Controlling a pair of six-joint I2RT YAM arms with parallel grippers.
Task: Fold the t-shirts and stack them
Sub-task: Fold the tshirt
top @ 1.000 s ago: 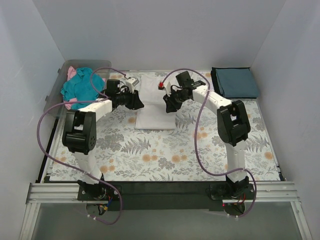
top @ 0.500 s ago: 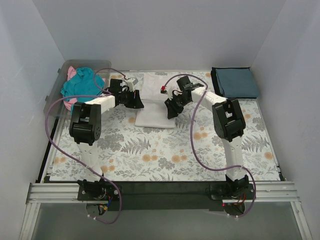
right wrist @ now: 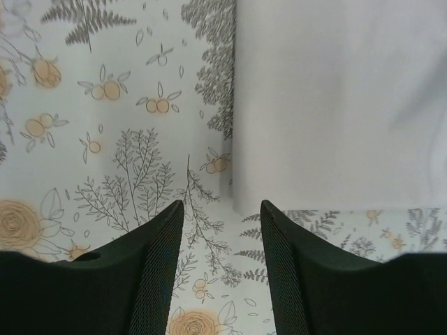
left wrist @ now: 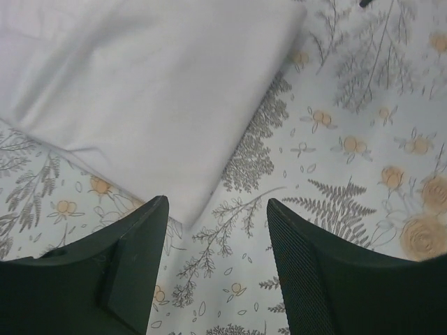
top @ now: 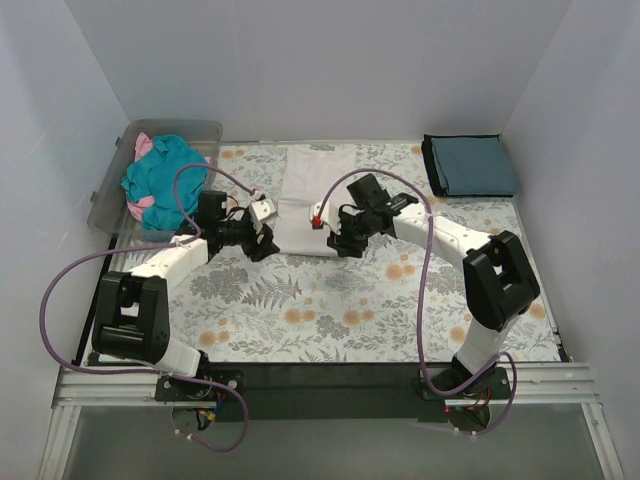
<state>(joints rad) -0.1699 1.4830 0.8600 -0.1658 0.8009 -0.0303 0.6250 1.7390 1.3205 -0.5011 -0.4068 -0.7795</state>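
The white t-shirt (top: pixel 305 195) lies folded flat on the floral table cover (top: pixel 330 310), a long rectangle whose near edge sits just ahead of both grippers.

In the left wrist view, the left gripper (left wrist: pixel 216 279) has its jaws spread wide, with only the patterned cover between them. The near corner of the white t-shirt points down into the gap, closer to the left-hand finger (left wrist: pixel 133 265) than to the other, and the rest of the shirt spreads away ahead and to the left of the jaws.

The right gripper (right wrist: pixel 222 279) is also held apart and holds nothing. The shirt's other near corner lies just ahead of its right-hand finger (right wrist: pixel 293 279), and the cloth fills the space ahead and to the right. Its straight side edge runs forward almost in line with the middle of the gap.

From above, the two grippers flank the shirt's near edge, one at each corner. Whether the fingertips touch the cover is hard to tell.

Well off to the right of the right jaws lies a folded dark blue t-shirt (top: pixel 470 165). Beyond the left jaws, a clear bin (top: pixel 105 195) holds a crumpled teal t-shirt (top: pixel 160 180) and a pink one (top: pixel 143 148).
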